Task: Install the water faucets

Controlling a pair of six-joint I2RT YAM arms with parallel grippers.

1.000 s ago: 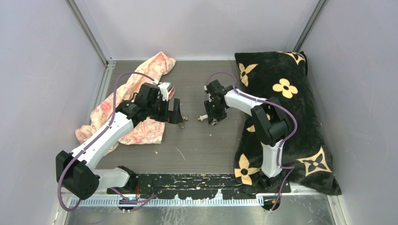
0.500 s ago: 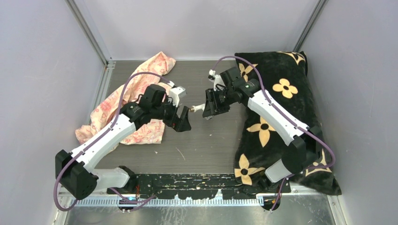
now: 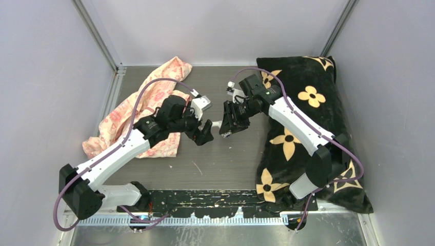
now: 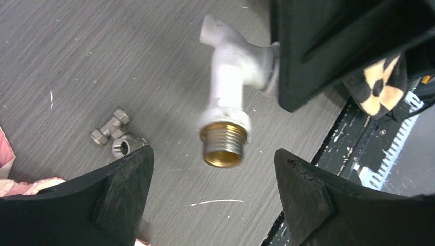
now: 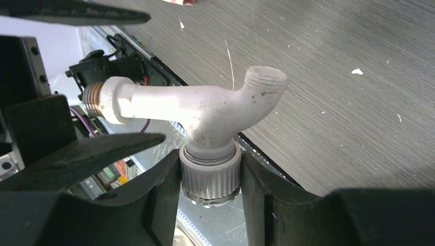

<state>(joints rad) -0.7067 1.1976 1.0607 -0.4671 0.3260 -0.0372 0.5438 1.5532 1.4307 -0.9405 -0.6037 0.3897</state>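
My right gripper (image 3: 227,122) (image 5: 210,179) is shut on the ribbed round knob of the white plastic tap (image 5: 205,110) and holds it above the table. The tap's brass threaded tip (image 4: 223,146) points at my left gripper (image 3: 206,131) (image 4: 214,156). That gripper is open and empty, its fingers (image 4: 120,197) on either side of the tip and not touching it. In the top view the tap (image 3: 216,123) is a small white piece between the two grippers. The dark grey metal fitting (image 4: 117,137) lies on the table below, left of the tap.
A pink patterned cloth (image 3: 149,110) lies on the table's left side under my left arm. A black pillow with tan flowers (image 3: 308,118) fills the right side under my right arm. Grey walls close in the back and sides. A black strip (image 3: 215,197) runs along the near edge.
My right gripper has lifted the tap off the table and carried it left. My left gripper has moved right and turned to face the brass tip.
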